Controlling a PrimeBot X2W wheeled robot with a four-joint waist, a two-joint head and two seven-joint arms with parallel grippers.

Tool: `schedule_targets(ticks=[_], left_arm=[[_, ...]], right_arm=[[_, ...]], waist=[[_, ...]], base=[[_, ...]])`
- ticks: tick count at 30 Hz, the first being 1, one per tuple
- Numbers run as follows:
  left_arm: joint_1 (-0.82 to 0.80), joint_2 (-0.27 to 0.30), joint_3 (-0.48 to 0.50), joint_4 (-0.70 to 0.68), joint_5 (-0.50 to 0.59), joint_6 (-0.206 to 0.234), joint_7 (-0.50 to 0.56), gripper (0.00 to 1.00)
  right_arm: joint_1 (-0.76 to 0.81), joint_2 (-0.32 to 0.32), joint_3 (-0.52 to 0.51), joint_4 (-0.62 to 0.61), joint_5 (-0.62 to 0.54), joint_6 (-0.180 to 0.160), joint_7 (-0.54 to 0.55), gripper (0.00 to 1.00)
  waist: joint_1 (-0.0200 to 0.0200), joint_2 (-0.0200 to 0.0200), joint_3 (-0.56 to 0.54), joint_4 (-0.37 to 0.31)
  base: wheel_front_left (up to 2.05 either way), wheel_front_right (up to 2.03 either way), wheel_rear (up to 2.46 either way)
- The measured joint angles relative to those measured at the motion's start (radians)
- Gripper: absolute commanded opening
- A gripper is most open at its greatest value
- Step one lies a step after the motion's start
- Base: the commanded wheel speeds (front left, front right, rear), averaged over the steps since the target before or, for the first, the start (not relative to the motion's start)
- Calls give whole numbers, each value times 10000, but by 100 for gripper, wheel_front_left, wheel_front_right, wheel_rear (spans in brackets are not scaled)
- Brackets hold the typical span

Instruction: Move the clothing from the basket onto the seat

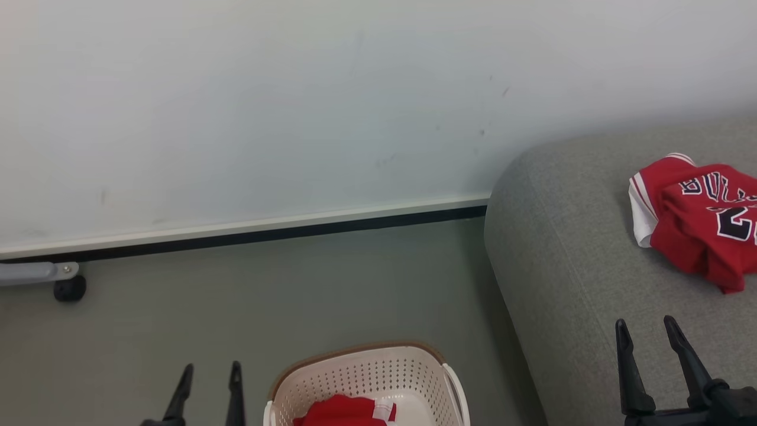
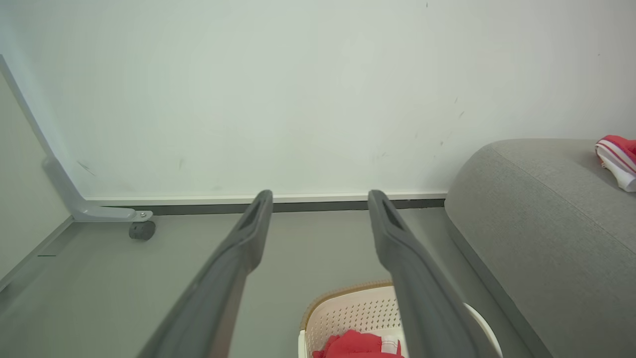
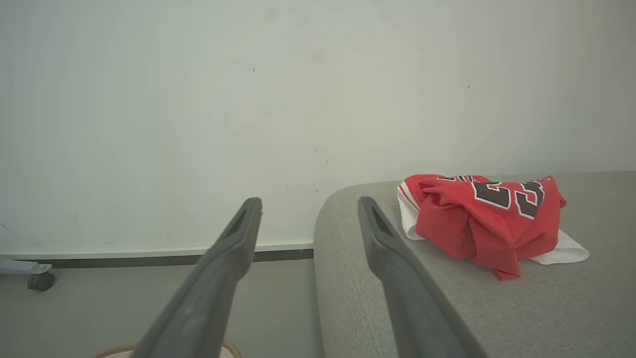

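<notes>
A crumpled red jersey [image 1: 704, 222] with dark numbers and white trim lies on the grey seat [image 1: 568, 260] at the right; the right wrist view shows the jersey [image 3: 489, 216] on the seat [image 3: 546, 298] too. The cream basket [image 1: 366, 378] stands on the floor at the bottom centre, with red clothing [image 1: 346, 411] bunched inside. My left gripper [image 1: 210, 373] is open just left of the basket, holding nothing. Over the seat's front part my right gripper [image 1: 644, 328] is open and empty, short of the jersey. In the left wrist view the basket [image 2: 348, 311] and clothing [image 2: 357, 344] lie below the fingers [image 2: 248, 233].
A pale wall with a white and dark baseboard [image 1: 248, 234] runs behind everything. A grey metal leg with a black caster [image 1: 70, 288] sits at the far left by the wall. Grey-green floor [image 1: 295, 296] stretches between the wall, basket and seat.
</notes>
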Motion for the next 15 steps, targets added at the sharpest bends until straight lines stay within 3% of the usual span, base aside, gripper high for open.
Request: schedule_targets(ticks=[15], left_arm=[[-1395,-257,-1616,980,980,-602,711,100]], right_arm=[[-1086,19,127,-268,59,157,77,100]], waist=[[1,2,1447,-90]], base=[[0,0,0]])
